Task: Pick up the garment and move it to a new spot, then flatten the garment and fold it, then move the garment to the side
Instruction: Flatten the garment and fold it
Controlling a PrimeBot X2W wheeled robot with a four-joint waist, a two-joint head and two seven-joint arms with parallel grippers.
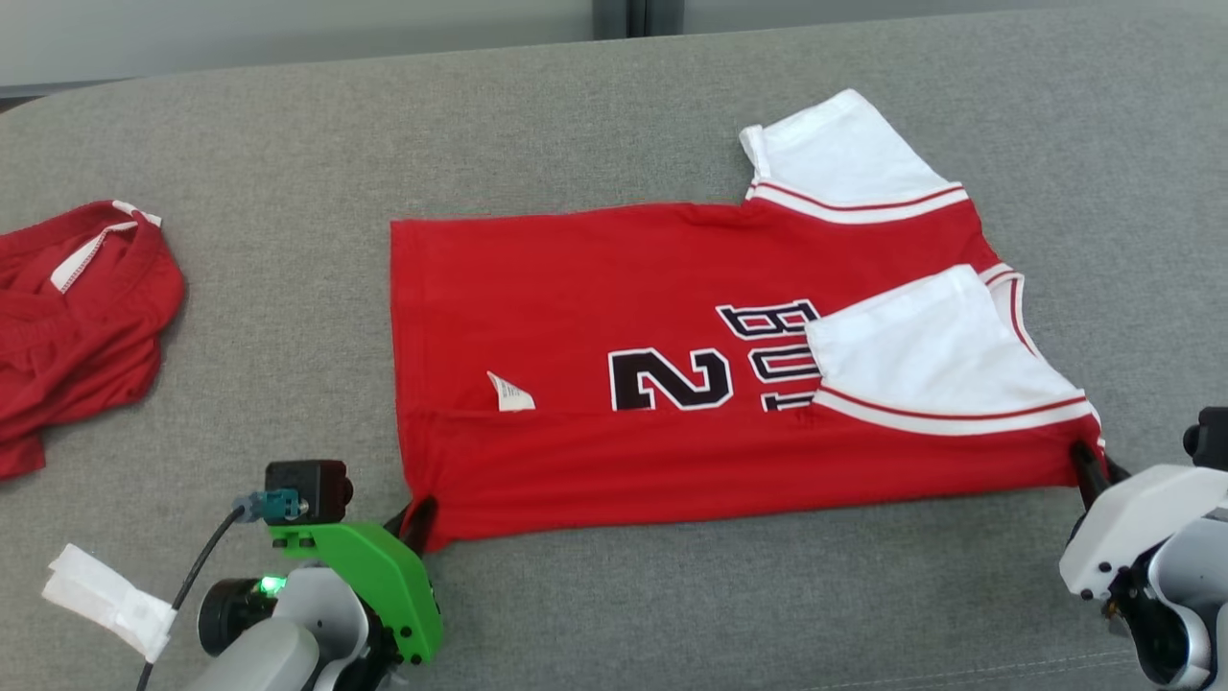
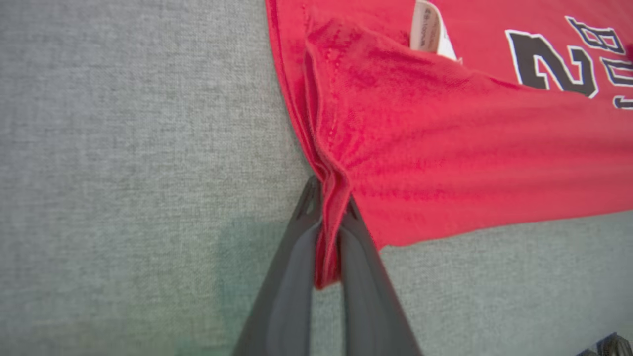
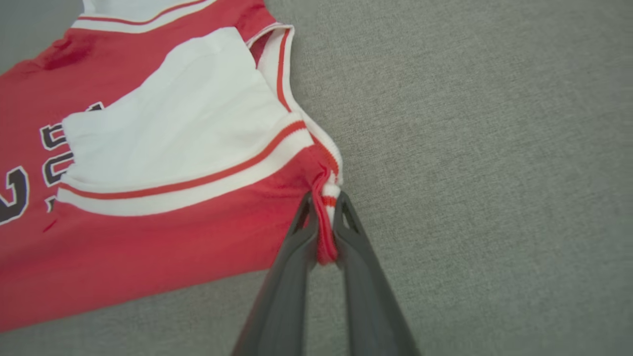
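a red jersey (image 1: pixel 576 307) lies spread across the middle of the grey cushion (image 1: pixel 288 144), its near edge pinched at both corners: the left gripper (image 1: pixel 419 515) clamps the hem, the right gripper (image 1: pixel 1085 459) the shoulder. another red garment (image 1: pixel 77 317) sits at the left edge.

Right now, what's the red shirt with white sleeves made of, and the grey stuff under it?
The red jersey with white sleeves looks like soft, matte knit cloth, maybe a sports mesh: tiny holes show up close, and it puckers at the corners. The grey surface under it looks like coarse woven upholstery fabric, matte and speckled.
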